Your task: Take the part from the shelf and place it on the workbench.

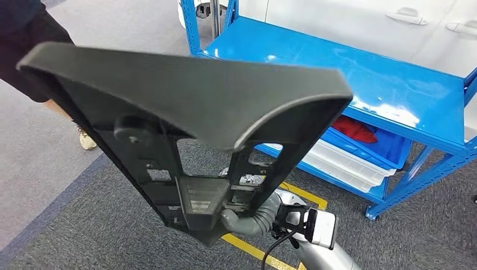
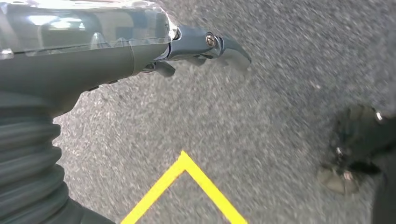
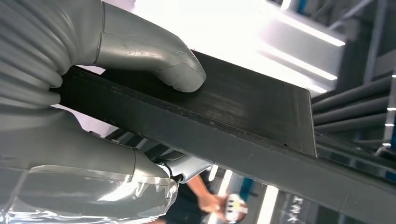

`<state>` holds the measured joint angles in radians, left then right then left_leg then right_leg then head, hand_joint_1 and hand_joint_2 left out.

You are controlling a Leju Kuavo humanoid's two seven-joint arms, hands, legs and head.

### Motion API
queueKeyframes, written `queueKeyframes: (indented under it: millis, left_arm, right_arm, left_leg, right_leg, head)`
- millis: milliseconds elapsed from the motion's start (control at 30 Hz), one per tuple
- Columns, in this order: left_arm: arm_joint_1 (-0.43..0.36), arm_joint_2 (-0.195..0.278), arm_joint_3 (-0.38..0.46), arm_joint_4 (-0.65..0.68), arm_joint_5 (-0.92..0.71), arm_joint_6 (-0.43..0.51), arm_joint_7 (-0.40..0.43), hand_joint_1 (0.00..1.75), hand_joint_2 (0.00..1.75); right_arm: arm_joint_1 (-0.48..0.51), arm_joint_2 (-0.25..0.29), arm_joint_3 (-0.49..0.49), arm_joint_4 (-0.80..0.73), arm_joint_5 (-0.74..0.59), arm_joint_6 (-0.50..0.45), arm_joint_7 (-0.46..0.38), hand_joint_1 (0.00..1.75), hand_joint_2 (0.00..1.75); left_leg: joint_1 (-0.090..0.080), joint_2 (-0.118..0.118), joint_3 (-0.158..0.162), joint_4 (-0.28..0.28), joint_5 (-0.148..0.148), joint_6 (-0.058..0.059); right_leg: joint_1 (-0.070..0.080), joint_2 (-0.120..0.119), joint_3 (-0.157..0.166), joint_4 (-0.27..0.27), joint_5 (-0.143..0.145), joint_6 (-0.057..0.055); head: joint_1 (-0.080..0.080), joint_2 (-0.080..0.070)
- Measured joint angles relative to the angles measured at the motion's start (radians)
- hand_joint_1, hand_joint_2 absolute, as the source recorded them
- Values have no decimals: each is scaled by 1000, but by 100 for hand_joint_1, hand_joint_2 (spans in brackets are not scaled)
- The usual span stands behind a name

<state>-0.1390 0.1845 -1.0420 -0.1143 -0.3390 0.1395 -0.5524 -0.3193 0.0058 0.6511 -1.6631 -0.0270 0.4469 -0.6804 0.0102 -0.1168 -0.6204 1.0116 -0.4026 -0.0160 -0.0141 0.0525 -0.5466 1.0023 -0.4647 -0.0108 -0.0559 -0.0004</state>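
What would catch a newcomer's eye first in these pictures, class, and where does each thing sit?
The big black plastic part fills the middle of the head view, held up by the right hand gripping its narrow lower end. Behind it to the right stands a bright blue shelf, with a blue bin below. Yellow floor tape marks the grey carpet under the hanging left hand.

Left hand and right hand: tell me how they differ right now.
The right hand grips the black plastic part, thumb pressed on its flat face; the left hand holds nothing. The right hand is raised, holding the part up beside the blue shelf; the left hand hangs over the grey carpet and a yellow floor line. Both have grey ribbed covers.
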Motion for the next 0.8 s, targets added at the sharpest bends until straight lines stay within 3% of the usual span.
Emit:
queueKeyframes:
  millis: [33,100,167,200,233,300,367,400,467,533,600,667,700,733,800]
  left_arm:
    - [-1,0,0,0,0,-3,-3,0,175]
    - [-6,0,0,0,0,-8,-8,0,175]
    - [-9,-1,0,0,0,-11,-10,0,175]
    - [-7,-2,0,0,0,-13,-12,0,175]
    - [-6,-2,0,0,0,-14,-12,0,175]
    - [-5,-1,-1,0,0,-14,-9,0,175]
    - [-7,1,0,0,0,-13,-1,0,175]
    - [-7,2,-1,0,0,-12,3,0,175]
    - [-4,6,-5,0,0,-11,11,0,175]
    - [-4,11,-13,0,0,-15,16,0,175]
    - [-8,14,-22,0,0,-21,21,0,175]
    - [-10,15,-30,0,0,-28,25,0,175]
    - [-9,14,-34,0,0,-32,27,0,175]
    - [-8,14,-38,0,0,-34,28,0,175]
    - [-8,12,-45,0,0,-37,30,0,175]
  right_arm:
    - [-9,8,0,3,-9,3,0,175,175]
    - [-21,22,0,8,-25,10,1,175,175]
    - [-27,31,0,10,-35,18,1,175,175]
    - [-28,35,1,10,-38,21,2,175,175]
    - [-29,38,1,10,-41,24,2,175,175]
    - [-29,46,5,8,-45,29,2,175,175]
    - [-27,50,8,0,-45,26,1,175,175]
    - [-25,51,9,-4,-45,20,0,175,175]
    - [-19,51,9,-11,-42,3,0,175,175]
    - [-10,50,9,-16,-35,-9,0,175,175]
    - [2,48,9,-19,-26,-15,-1,175,175]
    - [17,45,9,-19,-17,-19,-1,175,175]
    - [23,43,9,-19,-14,-19,-1,175,175]
    - [27,42,9,-19,-11,-18,-1,175,175]
    - [30,41,9,-19,-8,-16,0,175,175]
  left_leg:
    - [-1,26,-12,24,-16,-5]
    - [-1,86,-64,133,-74,-15]
    - [4,103,-124,257,-121,-25]
    - [7,106,-133,279,-121,-29]
    - [10,111,-121,259,-103,-32]
    - [12,145,-48,125,-43,-34]
    - [6,179,10,18,-11,-19]
    - [3,185,18,3,-11,-9]
    - [0,163,15,3,-11,9]
    - [3,143,15,-2,-8,22]
    - [4,122,15,-6,-5,32]
    - [0,98,12,-5,-4,37]
    - [-2,84,12,-4,-4,37]
    - [-3,70,12,-3,-4,38]
    - [-4,42,13,0,-4,37]
  right_leg:
    - [-2,-13,4,-7,4,-5]
    - [-1,-42,8,-15,6,-12]
    - [1,-72,8,-14,4,-13]
    - [2,-87,9,-13,2,-13]
    - [2,-100,9,-12,0,-11]
    - [2,-125,14,-7,-8,-4]
    - [8,-145,18,-2,-17,6]
    - [12,-153,20,0,-20,11]
    - [13,-166,23,0,-24,21]
    - [7,-132,15,26,-50,32]
    - [2,-77,-33,133,-112,36]
    - [2,-61,-100,266,-163,35]
    - [2,-59,-118,296,-163,33]
    - [2,-57,-117,284,-142,30]
    - [3,-36,-68,163,-63,20]
  head:
    - [0,0]
    - [0,0]
    - [0,0]
    - [0,0]
    - [0,0]
    - [0,0]
    - [0,0]
    - [0,0]
    - [0,0]
    - [0,0]
    - [0,0]
    - [0,0]
    - [0,0]
    - [0,0]
    - [0,0]
